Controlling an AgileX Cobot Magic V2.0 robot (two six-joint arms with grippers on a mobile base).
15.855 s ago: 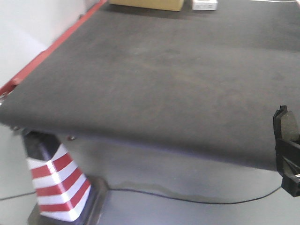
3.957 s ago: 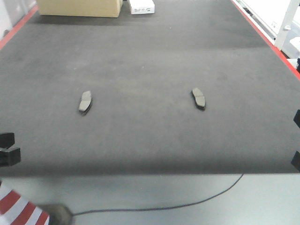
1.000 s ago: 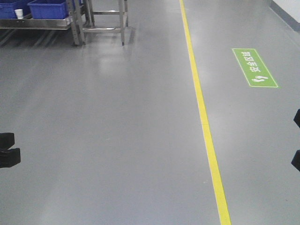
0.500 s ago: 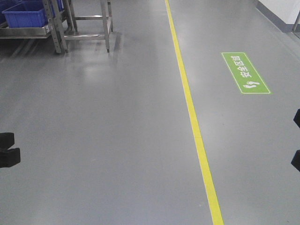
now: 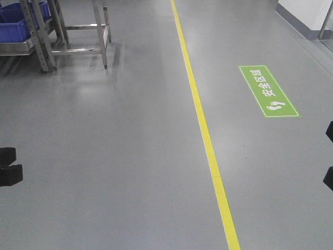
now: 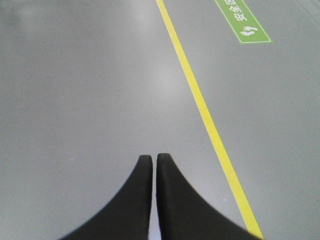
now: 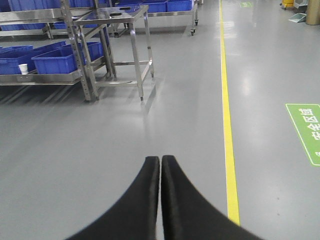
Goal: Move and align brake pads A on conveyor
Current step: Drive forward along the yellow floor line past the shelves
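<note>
Grey floor point(image 5: 104, 156) with yellow line point(image 5: 204, 133) is framed ahead.
Left gripper point(image 6: 154, 160) and right gripper point(image 7: 160, 160) are seen pressed together, nothing pinched.

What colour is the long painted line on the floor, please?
Yellow line, best in the front-facing view.

A green sign point(image 5: 268, 91) on the grey floor point(image 5: 130, 156) carries white Chinese characters, 安全区域, with a white footprint symbol at one end. No other text is legible.
</note>
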